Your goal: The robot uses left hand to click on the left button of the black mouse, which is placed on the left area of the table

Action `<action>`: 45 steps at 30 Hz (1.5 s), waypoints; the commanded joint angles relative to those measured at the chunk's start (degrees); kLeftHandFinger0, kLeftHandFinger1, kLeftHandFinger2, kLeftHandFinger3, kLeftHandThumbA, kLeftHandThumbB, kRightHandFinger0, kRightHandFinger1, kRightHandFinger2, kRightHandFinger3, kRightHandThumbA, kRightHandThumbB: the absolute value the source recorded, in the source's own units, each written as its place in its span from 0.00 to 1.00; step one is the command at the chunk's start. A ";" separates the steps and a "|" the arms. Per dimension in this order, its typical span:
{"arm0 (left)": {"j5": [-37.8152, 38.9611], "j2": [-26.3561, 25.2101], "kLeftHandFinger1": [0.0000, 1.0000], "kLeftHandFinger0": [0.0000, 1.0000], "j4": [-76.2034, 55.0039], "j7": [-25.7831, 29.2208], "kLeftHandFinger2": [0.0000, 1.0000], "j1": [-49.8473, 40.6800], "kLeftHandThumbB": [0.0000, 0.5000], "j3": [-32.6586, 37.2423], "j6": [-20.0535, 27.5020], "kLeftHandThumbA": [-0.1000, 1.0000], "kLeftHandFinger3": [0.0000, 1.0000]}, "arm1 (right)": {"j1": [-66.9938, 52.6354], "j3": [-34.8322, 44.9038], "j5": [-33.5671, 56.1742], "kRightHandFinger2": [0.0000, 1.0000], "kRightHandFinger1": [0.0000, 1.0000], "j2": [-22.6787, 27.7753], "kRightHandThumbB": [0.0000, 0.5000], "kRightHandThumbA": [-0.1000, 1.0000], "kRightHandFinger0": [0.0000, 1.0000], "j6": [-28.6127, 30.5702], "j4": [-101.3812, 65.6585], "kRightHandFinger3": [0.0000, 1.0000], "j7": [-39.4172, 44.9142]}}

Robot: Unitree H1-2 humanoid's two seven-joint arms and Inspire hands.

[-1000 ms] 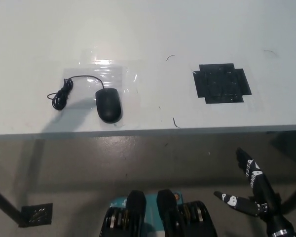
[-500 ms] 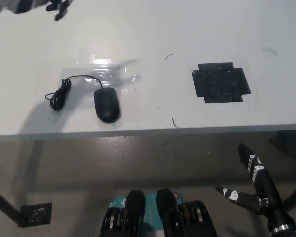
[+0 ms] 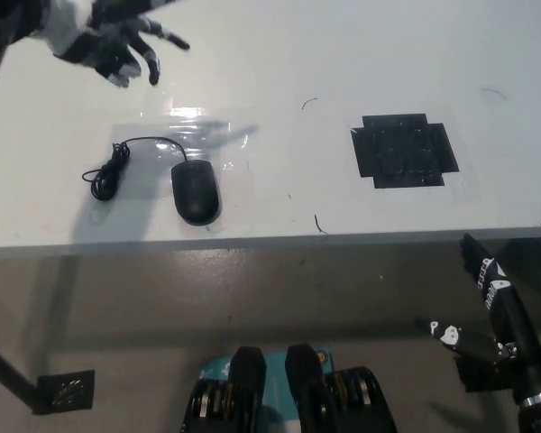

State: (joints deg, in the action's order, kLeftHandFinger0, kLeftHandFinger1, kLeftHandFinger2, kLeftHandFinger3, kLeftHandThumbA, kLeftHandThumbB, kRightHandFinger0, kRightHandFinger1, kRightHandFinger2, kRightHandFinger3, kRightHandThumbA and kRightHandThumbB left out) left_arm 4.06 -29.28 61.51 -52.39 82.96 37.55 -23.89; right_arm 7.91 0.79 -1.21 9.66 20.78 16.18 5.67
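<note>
The black mouse (image 3: 196, 192) lies on the left part of the white table (image 3: 279, 54), on a clear plastic sheet, with its coiled cable (image 3: 110, 170) to its left. My white left hand (image 3: 108, 38) hovers open at the upper left, fingers spread, above and to the left of the mouse and apart from it. My black right hand (image 3: 491, 316) rests open at the lower right, below the table's front edge.
A black tape patch (image 3: 404, 151) marks the table's right part. The table's front edge (image 3: 279, 239) runs across the picture's middle, with grey floor below it. A small black square (image 3: 65, 391) lies on the floor at the lower left.
My left hand has come into view from the upper left and moved right and down toward the mouse. My right hand has drifted slightly right and up. The mouse has stayed put.
</note>
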 commanded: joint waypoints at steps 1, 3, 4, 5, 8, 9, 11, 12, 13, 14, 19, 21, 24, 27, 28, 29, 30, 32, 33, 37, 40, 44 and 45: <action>-6.15 -0.17 0.03 0.00 1.10 -5.04 0.34 2.94 0.92 1.11 1.39 1.00 1.00 | 1.70 0.61 1.08 1.00 1.00 0.97 0.37 1.00 1.00 -0.21 -1.82 1.00 0.30; -7.20 0.07 0.04 0.00 1.49 -5.70 0.37 2.56 0.94 1.34 2.76 1.00 1.00 | 2.03 0.58 0.93 1.00 1.00 1.02 0.38 1.00 1.00 -0.21 -1.64 1.00 0.27; -7.69 0.30 0.04 0.00 1.85 -5.71 0.38 2.43 0.95 1.15 2.64 1.00 1.00 | 2.16 0.57 0.88 1.00 1.00 0.98 0.38 1.00 1.00 -0.32 -1.74 1.00 0.23; -8.26 0.38 0.06 0.00 1.73 -5.63 0.39 2.23 0.95 1.20 2.29 1.00 1.00 | 2.28 0.57 0.63 1.00 1.00 0.96 0.39 1.00 1.00 -0.52 -1.84 1.00 0.07; -9.31 1.08 0.04 0.00 2.34 -6.20 0.37 1.81 0.90 0.78 2.27 1.00 1.00 | 2.76 0.64 0.84 1.00 1.00 1.07 0.39 1.00 1.00 -0.69 -1.87 1.00 0.17; -9.80 1.07 0.05 0.00 2.24 -6.22 0.38 1.71 0.89 0.78 2.75 1.00 1.00 | 2.87 0.63 0.97 1.00 1.00 1.02 0.38 1.00 1.00 -0.74 -1.86 1.00 0.23; -10.76 1.12 0.04 0.00 1.91 -6.61 0.37 1.20 0.86 0.79 3.95 1.00 1.00 | 2.89 0.67 1.29 1.00 1.00 0.99 0.37 1.00 1.00 -0.77 -1.83 1.00 0.36; -11.60 1.24 0.04 0.00 1.87 -6.59 0.37 0.78 0.86 0.96 4.78 1.00 1.00 | 2.79 0.71 1.24 1.00 1.00 1.03 0.37 1.00 1.00 -0.87 -1.98 1.00 0.33; -11.96 1.26 0.03 0.00 1.65 -6.72 0.37 0.62 0.87 0.92 4.61 1.00 1.00 | 2.79 0.72 1.24 1.00 1.00 1.04 0.37 1.00 1.00 -0.87 -1.97 1.00 0.33; -12.42 1.32 0.02 0.00 1.55 -7.28 0.39 0.43 0.89 1.18 4.37 1.00 1.00 | 2.72 0.70 1.33 1.00 1.00 1.06 0.36 1.00 1.00 -1.12 -2.18 1.00 0.43; -14.97 1.79 0.06 0.00 2.35 -8.64 0.44 0.50 0.86 1.66 5.73 1.00 1.00 | 2.67 0.67 1.35 1.00 1.00 1.25 0.38 1.00 1.00 -1.10 -2.16 1.00 0.60; -15.40 2.18 0.06 0.00 3.04 -8.92 0.43 0.63 0.84 1.34 5.52 1.00 1.00 | 2.72 0.70 1.47 1.00 1.00 1.28 0.38 1.00 1.00 -1.05 -1.97 1.00 0.66; -15.29 2.82 0.00 0.00 3.93 -10.57 0.31 0.75 0.83 0.54 3.57 1.00 1.00 | 2.70 0.52 0.94 1.00 1.00 1.32 0.37 1.00 1.00 -0.96 -1.93 1.00 0.55; -15.44 3.47 0.00 0.00 4.84 -10.42 0.00 0.71 0.77 -0.23 3.40 1.00 1.00 | 2.65 0.47 0.74 1.00 1.00 1.29 0.37 1.00 1.00 -0.80 -2.01 1.00 0.40; -15.65 3.52 0.00 0.00 4.91 -9.85 0.02 0.60 0.76 -0.41 3.86 1.00 1.00 | 2.72 0.45 0.71 1.00 1.00 1.26 0.37 1.00 1.00 -0.70 -1.95 1.00 0.38; -15.89 3.51 0.00 0.00 4.74 -9.32 0.07 0.37 0.74 -0.55 4.42 1.00 1.00 | 2.71 0.43 0.66 1.00 1.00 1.27 0.37 1.00 1.00 -0.75 -1.95 1.00 0.37; -16.26 3.45 0.00 0.00 4.22 -8.53 0.19 -0.02 0.69 -0.73 5.10 1.00 1.00 | 2.78 0.40 0.62 1.00 1.00 1.29 0.37 1.00 1.00 -0.70 -1.93 1.00 0.37; -16.48 3.43 0.00 0.00 4.04 -8.03 0.30 -0.52 0.64 -1.16 6.52 1.00 1.00 | 2.89 0.39 0.76 1.00 1.00 1.33 0.37 1.00 1.00 -0.59 -1.92 1.00 0.50; -16.87 3.62 0.02 0.00 4.60 -7.36 0.36 -0.53 0.64 -1.35 6.36 1.00 1.00 | 3.05 0.39 0.72 1.00 1.00 1.33 0.37 1.00 1.00 -0.59 -2.00 1.00 0.47; -18.04 4.18 0.07 0.00 5.63 -7.00 0.42 -0.82 0.65 -1.27 8.56 1.00 1.00 | 3.00 0.37 0.75 1.00 1.00 1.40 0.38 1.00 1.00 -0.91 -2.14 1.00 0.55; -18.90 4.62 0.07 0.00 6.08 -6.86 0.43 -0.80 0.67 -1.17 10.15 1.00 1.00 | 3.05 0.42 0.59 1.00 1.00 1.57 0.38 1.00 1.00 -0.94 -2.24 1.00 0.50; -20.32 5.39 0.06 0.00 7.02 -7.41 0.44 -0.70 0.69 -0.54 9.92 1.00 1.00 | 3.22 0.27 0.17 1.00 1.00 1.53 0.38 1.00 1.00 -0.73 -2.22 1.00 0.37; -20.26 5.82 0.06 0.00 7.81 -7.84 0.44 -0.57 0.68 -0.77 8.83 1.00 1.00 | 3.19 0.28 0.38 1.00 1.00 1.49 0.38 1.00 1.00 -0.77 -2.23 1.00 0.46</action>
State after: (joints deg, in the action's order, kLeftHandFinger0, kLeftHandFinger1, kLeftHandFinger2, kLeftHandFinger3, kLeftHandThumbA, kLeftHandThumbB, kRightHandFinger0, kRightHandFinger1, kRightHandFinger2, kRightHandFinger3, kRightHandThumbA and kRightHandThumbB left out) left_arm -14.08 -24.05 68.48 -59.11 79.14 37.26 -16.70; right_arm 9.37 0.84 -1.27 10.17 19.74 15.96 5.77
